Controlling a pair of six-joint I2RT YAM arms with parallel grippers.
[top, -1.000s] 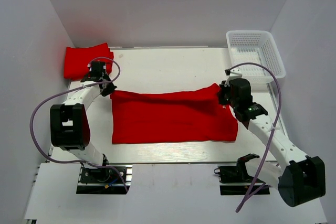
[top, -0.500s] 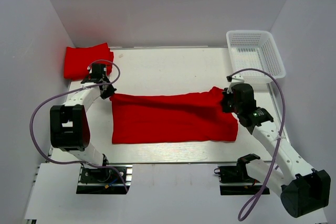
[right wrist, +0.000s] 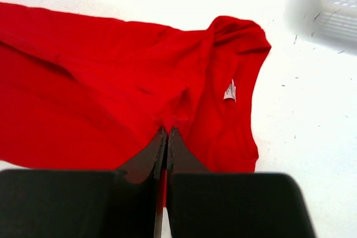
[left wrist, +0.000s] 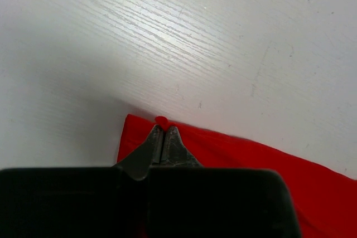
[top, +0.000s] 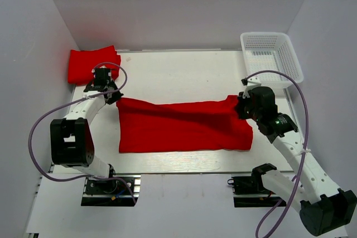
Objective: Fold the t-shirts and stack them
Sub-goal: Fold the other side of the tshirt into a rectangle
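A red t-shirt [top: 184, 126] lies spread across the middle of the table, folded lengthwise. My left gripper [top: 115, 98] is shut on its far left corner; in the left wrist view a nub of the t-shirt [left wrist: 161, 121] pokes out past the left gripper [left wrist: 163, 130]. My right gripper [top: 240, 105] is shut on the far right edge of the same shirt, lifted a little. The right wrist view has the right gripper [right wrist: 166, 132] pinching cloth beside the t-shirt's [right wrist: 100, 76] collar and white label. A second red t-shirt [top: 91, 64] lies folded at the far left corner.
A white mesh basket [top: 271, 57] stands at the far right corner, seen blurred at the upper right as the basket [right wrist: 329, 4] in the right wrist view. Bare white table [top: 178, 73] lies beyond the spread shirt. White walls close in on three sides.
The right gripper has drawn the shirt's far edge a little toward the near side. The lifted right corner has come nearer.
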